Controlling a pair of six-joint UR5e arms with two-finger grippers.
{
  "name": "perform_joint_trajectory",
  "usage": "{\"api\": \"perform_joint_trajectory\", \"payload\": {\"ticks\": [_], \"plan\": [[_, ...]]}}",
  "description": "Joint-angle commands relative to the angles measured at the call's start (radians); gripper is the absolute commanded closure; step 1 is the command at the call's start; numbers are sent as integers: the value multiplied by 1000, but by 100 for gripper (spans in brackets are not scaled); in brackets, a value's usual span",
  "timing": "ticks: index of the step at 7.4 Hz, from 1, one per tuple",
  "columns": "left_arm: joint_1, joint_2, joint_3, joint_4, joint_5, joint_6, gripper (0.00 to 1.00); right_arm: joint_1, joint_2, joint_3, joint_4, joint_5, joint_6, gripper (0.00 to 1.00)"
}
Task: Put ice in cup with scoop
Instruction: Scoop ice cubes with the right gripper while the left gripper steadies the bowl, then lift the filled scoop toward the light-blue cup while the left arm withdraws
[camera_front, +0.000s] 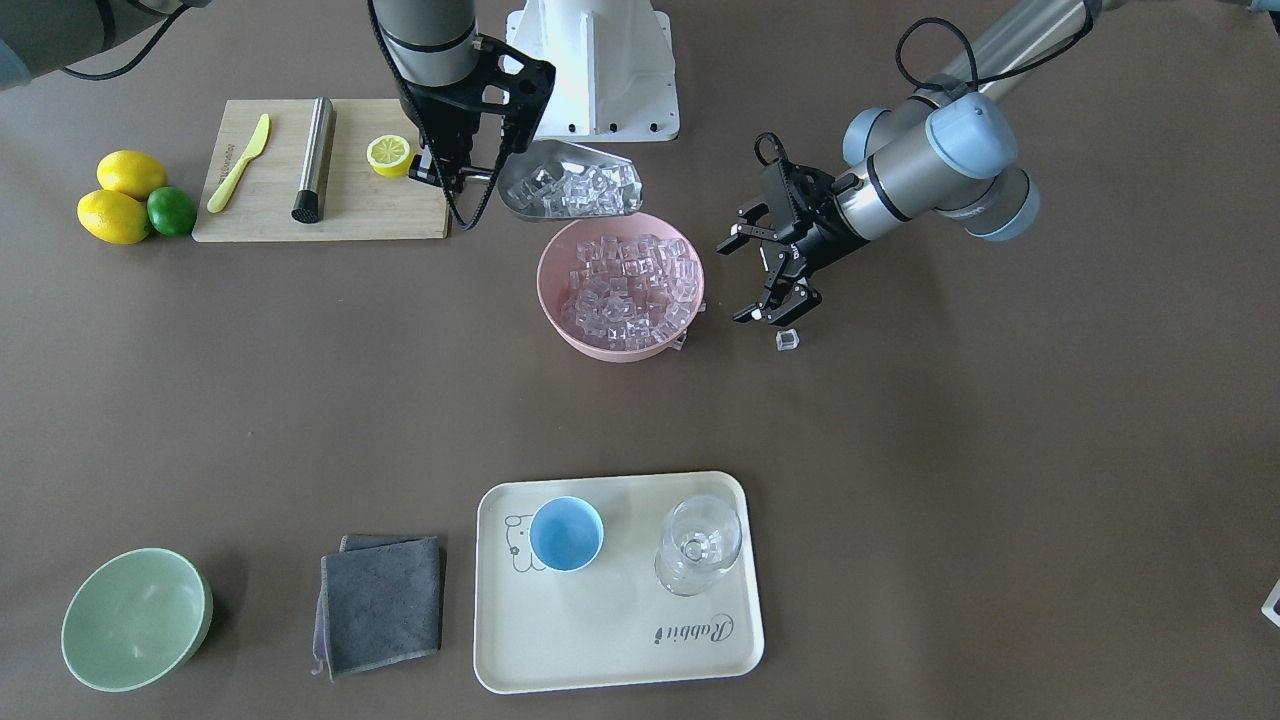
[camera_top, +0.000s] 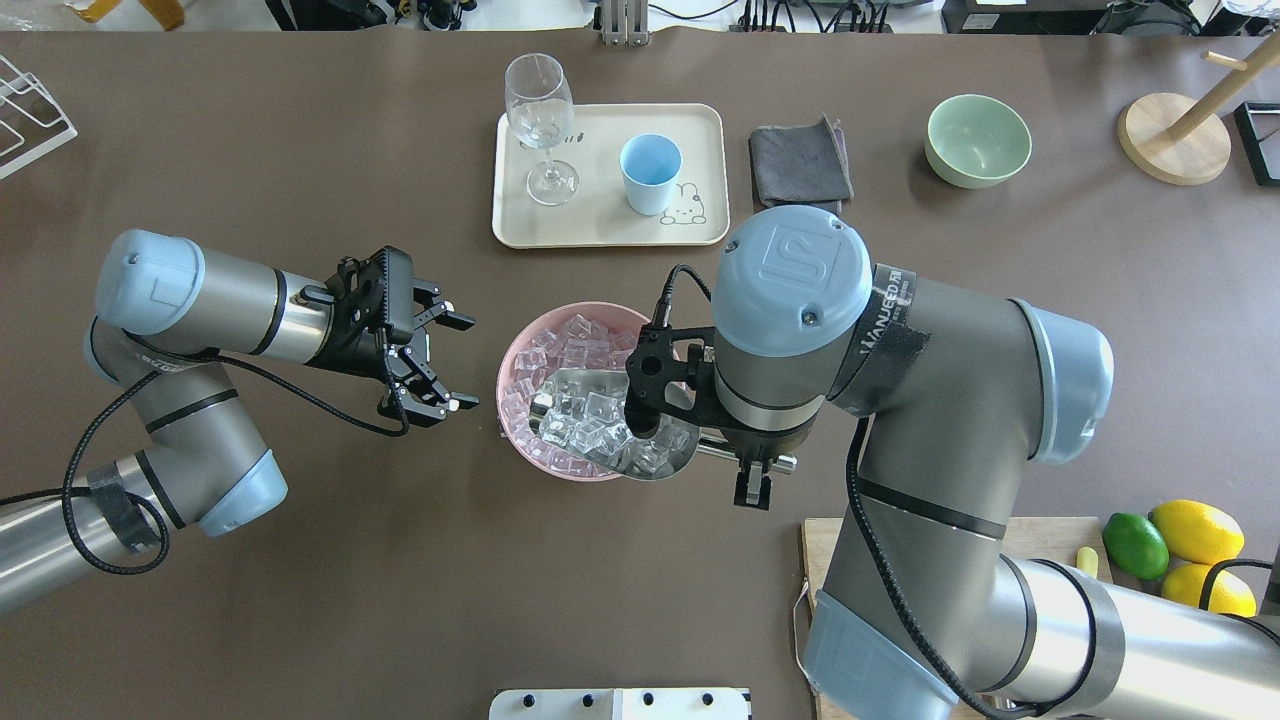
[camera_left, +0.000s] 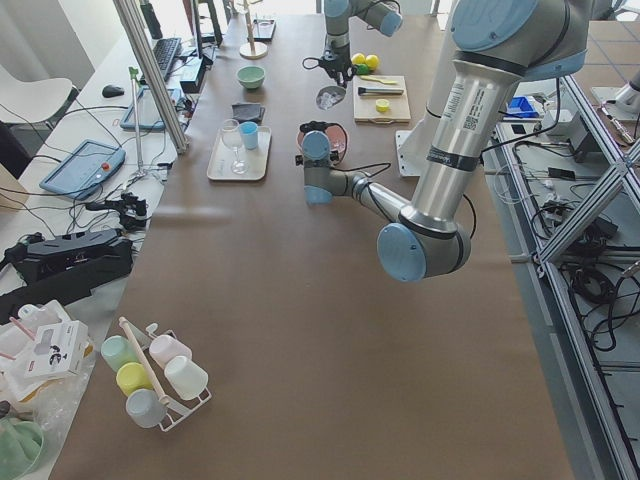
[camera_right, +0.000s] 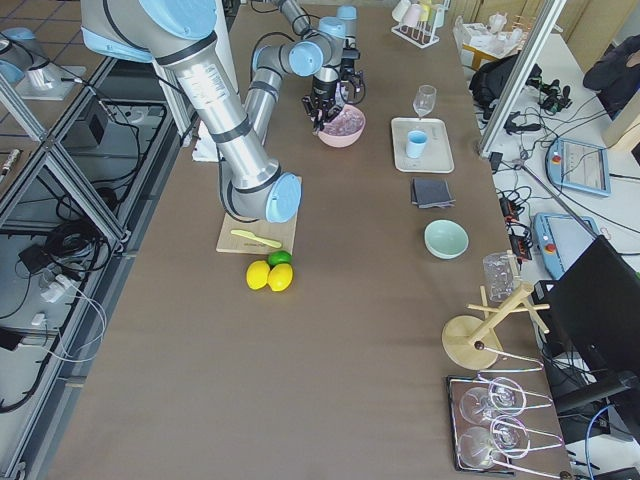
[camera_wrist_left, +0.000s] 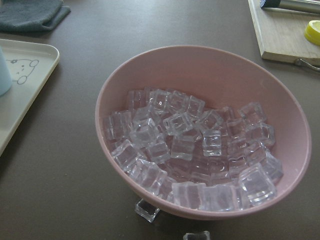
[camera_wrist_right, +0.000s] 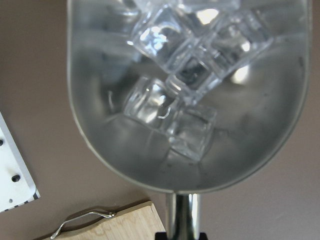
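My right gripper (camera_front: 447, 172) is shut on the thin handle of the steel scoop (camera_front: 545, 200). The scoop is held level above the robot-side rim of a pink bowl (camera_top: 515, 352) and carries several ice cubes (camera_wrist_right: 175, 75). More ice (camera_wrist_left: 185, 135) fills the pink bowl. My left gripper (camera_top: 462, 362) is open and empty, just beside the bowl. The light-blue cup (camera_top: 650, 172) stands empty on a cream tray (camera_top: 600, 228) at the far side. In the right wrist view the scoop (camera_wrist_right: 125, 160) fills the frame.
A stemmed glass (camera_top: 540, 110) stands on the tray next to the cup. Loose ice cubes (camera_wrist_left: 147, 210) lie on the table by the bowl, one near the left gripper (camera_front: 788, 340). A grey cloth (camera_top: 800, 165), green bowl (camera_top: 978, 140) and cutting board (camera_front: 320, 170) lie around.
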Motion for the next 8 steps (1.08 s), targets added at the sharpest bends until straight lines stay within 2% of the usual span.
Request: {"api": "perform_joint_trajectory", "payload": {"ticks": [1,4,5,7,8], "plan": [[0,46,-65,87,-4,5,2,121,-40,-5,-26,76,198,100],[-18,112,-182,235,2,2,2,172,-77,-51,-24,65,557,100],[-35,165,-258,322,9,6,2,179,-79,-47,-23,80,567,100],[-75,196,-318,428,6,6,2,182,-80,-33,-23,103,576,100],[-80,236,-355,512,4,8,2,182,-79,-33,-20,141,693,100]]}}
